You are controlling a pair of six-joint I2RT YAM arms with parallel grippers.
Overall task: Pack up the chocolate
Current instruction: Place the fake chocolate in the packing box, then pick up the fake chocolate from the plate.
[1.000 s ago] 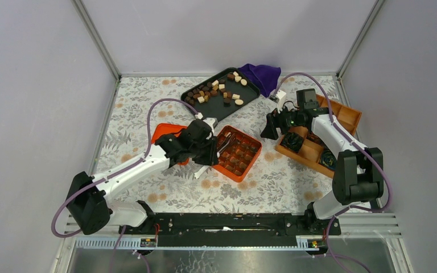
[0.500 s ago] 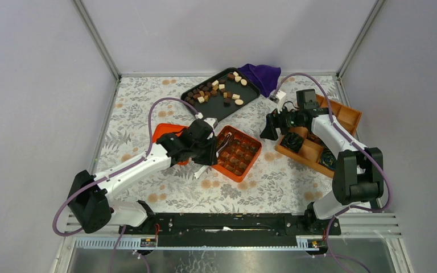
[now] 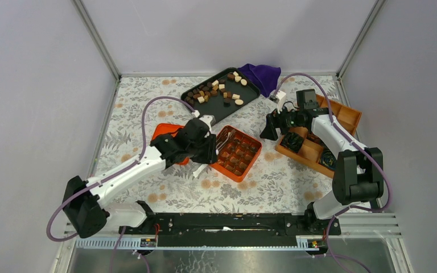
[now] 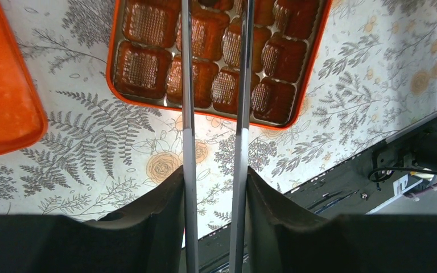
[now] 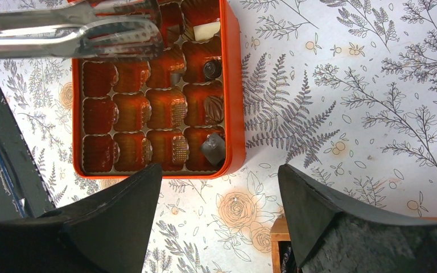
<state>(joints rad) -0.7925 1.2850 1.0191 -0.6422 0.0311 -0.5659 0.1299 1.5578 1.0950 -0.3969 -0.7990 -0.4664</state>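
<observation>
Your left gripper (image 4: pixel 214 173) is closed partway on a pair of metal tongs (image 4: pixel 186 85), its fingers (image 4: pixel 170 193) pressing the outer sides of the two blades. The blades run parallel with a gap between them. Their long axis leads straight out from the gripper over the orange box (image 5: pixel 234 85). You cannot tell whether the tips carry anything.

Your right gripper (image 5: pixel 219 169) is spread wide and holds nothing. It hangs above the box's edge and the bare bench (image 3: pixel 264 170) beside it.

Most of the chocolate (image 3: pixel 216 90) lies loose on the black tray (image 3: pixel 219 109) at the far side of the bench. The pieces face every way, with no shared heading. The scatter follows the tray's long axis, from near left to far right.

Four pieces sit in the box, all in the row of cells along the wall closest to your right gripper: a white one (image 5: pixel 206 31), two dark ones, and a dark square one (image 5: pixel 213 149) in the corner cell. The other cells in view show only their brown liners.

The box sits turned on the bench, one corner toward the arm bases. The orange lid (image 3: pixel 165 132) lies just beside it on the left, under your left arm. Open bench separates the box from the wooden tray (image 3: pixel 341 116) on the right. The black tray is near the box's far corner.
</observation>
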